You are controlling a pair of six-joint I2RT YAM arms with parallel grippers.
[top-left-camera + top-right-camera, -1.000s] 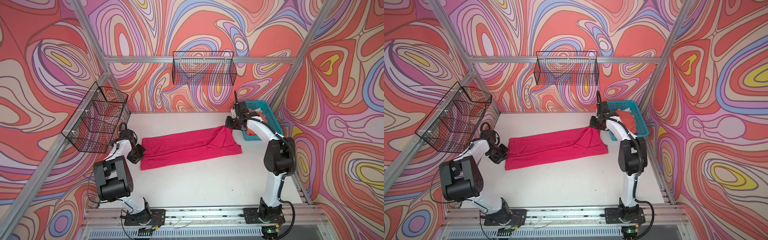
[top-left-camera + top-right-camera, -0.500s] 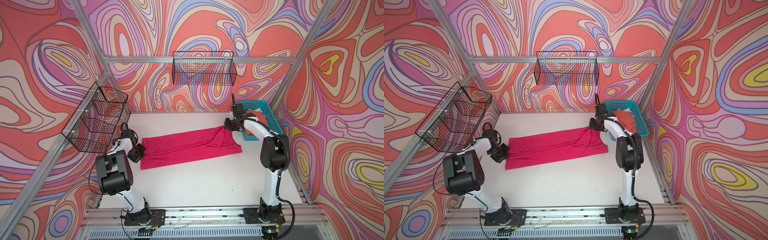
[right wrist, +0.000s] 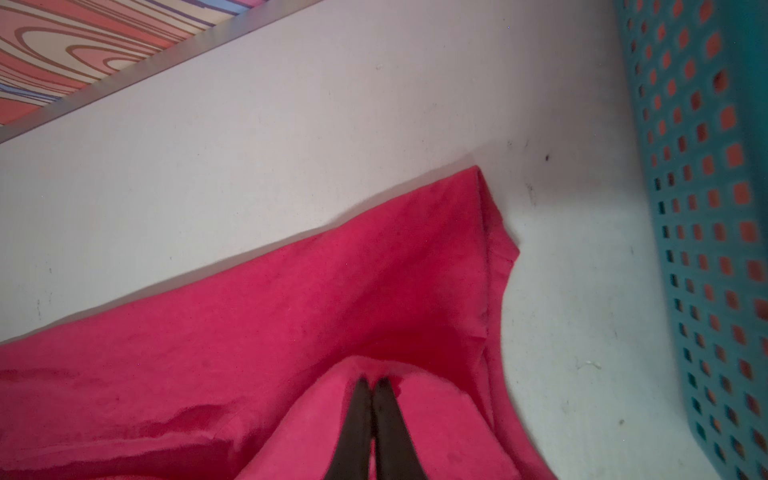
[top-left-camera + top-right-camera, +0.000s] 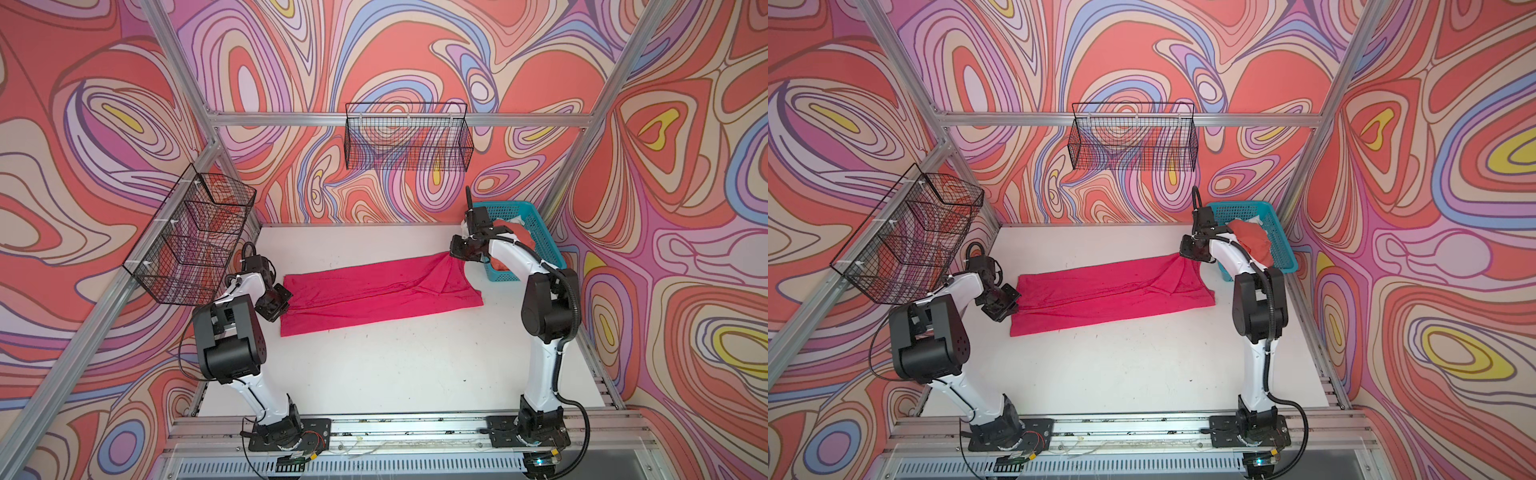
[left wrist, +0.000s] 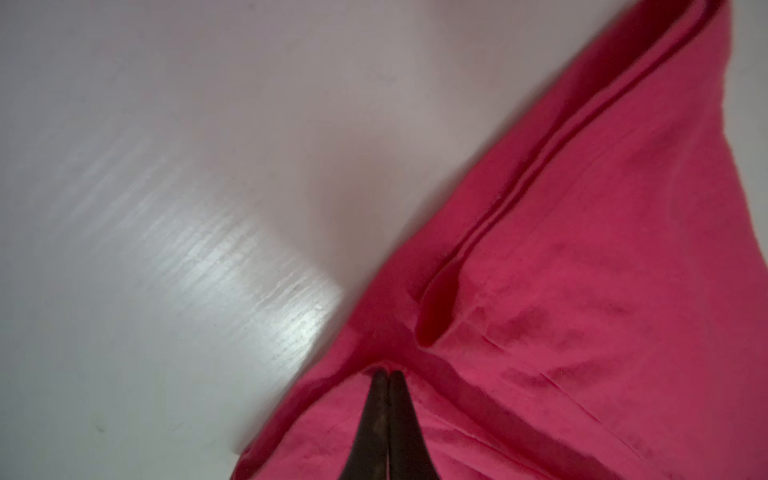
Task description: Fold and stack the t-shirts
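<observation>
A magenta t-shirt [image 4: 374, 291] [image 4: 1108, 291] lies as a long folded strip across the white table in both top views. My left gripper [image 4: 279, 306] [image 5: 388, 374] is at its left end, shut with a pinch of the cloth [image 5: 582, 249] bunched round the tips. At the strip's far right corner my right gripper [image 4: 457, 254] [image 3: 374, 380] is shut on a raised fold of the shirt [image 3: 291, 311], which hangs slightly lifted there. A coral-orange t-shirt [image 4: 1250, 243] lies crumpled in the teal basket [image 4: 1281, 249], partly behind the right arm.
The teal basket [image 4: 540, 237] [image 3: 715, 208] stands at the back right corner, close to the right gripper. Black wire baskets hang on the left wall [image 4: 191, 241] and the back wall [image 4: 407, 141]. An aluminium rail [image 4: 395, 428] runs along the front edge.
Both grippers stay shut on the shirt's ends. The right arm's elbow has swung a little to the left and the left arm's elbow has moved back. The shirt has barely shifted.
</observation>
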